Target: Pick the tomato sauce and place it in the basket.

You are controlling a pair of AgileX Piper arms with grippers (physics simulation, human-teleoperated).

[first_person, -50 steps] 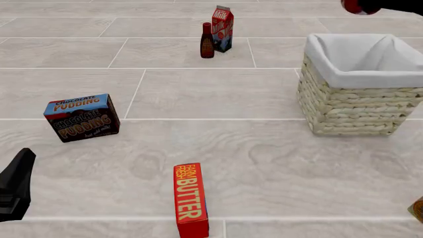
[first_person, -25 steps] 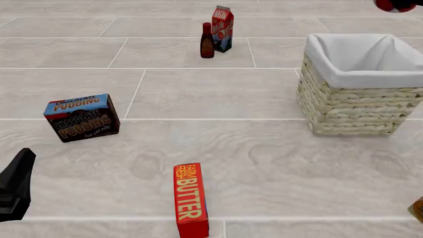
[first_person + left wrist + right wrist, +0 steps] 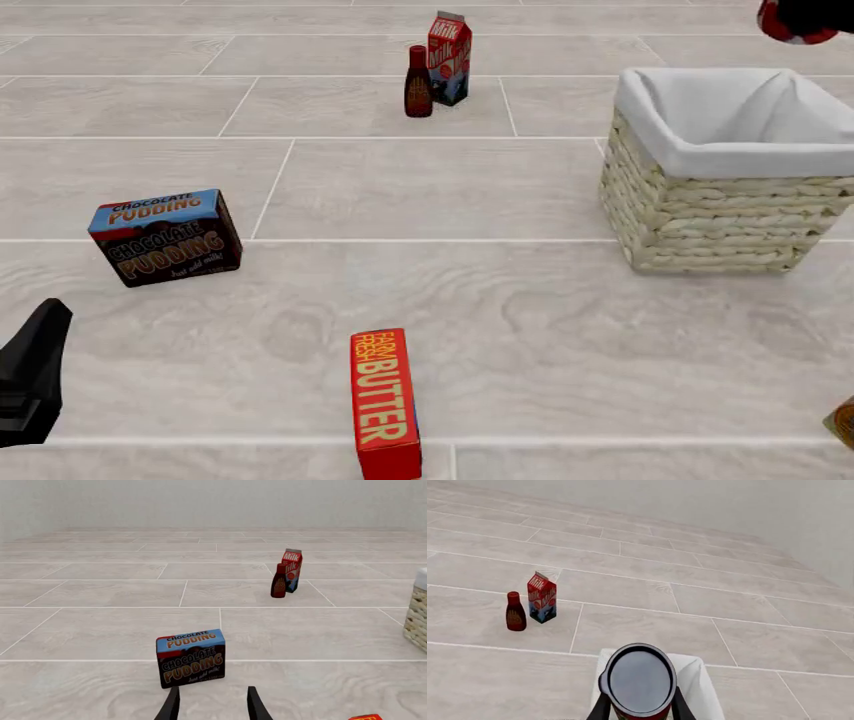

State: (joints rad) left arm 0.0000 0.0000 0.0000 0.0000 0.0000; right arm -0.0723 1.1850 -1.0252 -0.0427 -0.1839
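Note:
The tomato sauce can (image 3: 639,680), red label and dark grey top, sits between the fingers of my right gripper (image 3: 639,702), which is shut on it. In the front view the can (image 3: 797,20) hangs at the top right edge, above and just beyond the far rim of the wicker basket (image 3: 721,215). The basket's white lining (image 3: 702,677) shows right under the can in the right wrist view. My left gripper (image 3: 212,706) is open and empty, low near the front left (image 3: 34,385).
A chocolate pudding box (image 3: 167,237) stands at the left, just ahead of the left gripper (image 3: 191,657). A butter pack (image 3: 383,400) lies at the front centre. A dark red bottle (image 3: 418,82) and a milk carton (image 3: 450,58) stand at the back.
My right gripper has carried the can to the right along the top of the front view, then slightly lower over the basket's far side. The left arm has not moved.

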